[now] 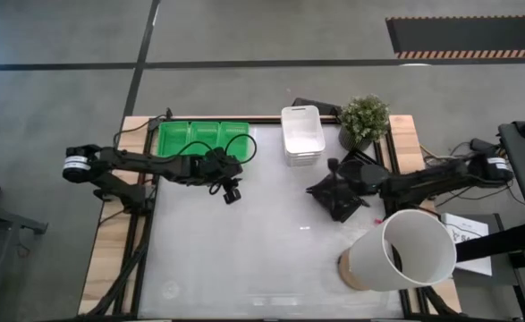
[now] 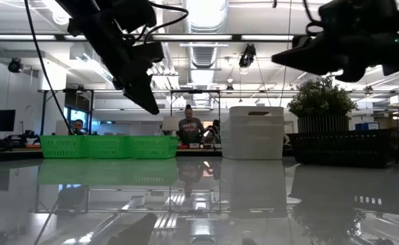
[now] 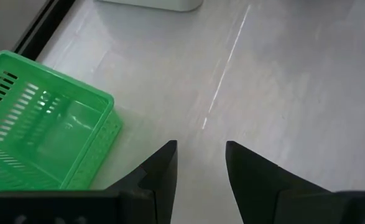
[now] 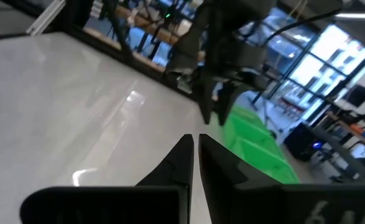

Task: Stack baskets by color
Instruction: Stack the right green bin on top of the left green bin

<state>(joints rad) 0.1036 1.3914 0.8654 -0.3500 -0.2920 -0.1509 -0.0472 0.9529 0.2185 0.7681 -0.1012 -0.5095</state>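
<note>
Two grippers hover empty: the left gripper [image 1: 232,193], fingers spread, hangs just beside the green baskets [image 1: 203,139] lying lengthwise along the surface's [image 1: 244,259] far edge, nearer than the pressed-together right gripper [image 1: 332,190].

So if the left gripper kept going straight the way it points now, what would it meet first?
Probably bare table: the left gripper aims just past the green basket, and the white basket lies farther on, off to the side.

Large white cylinder [image 1: 408,253] lies tipped at table [image 1: 271,259] corner — potted plant [image 1: 364,119] at far edge.
</note>
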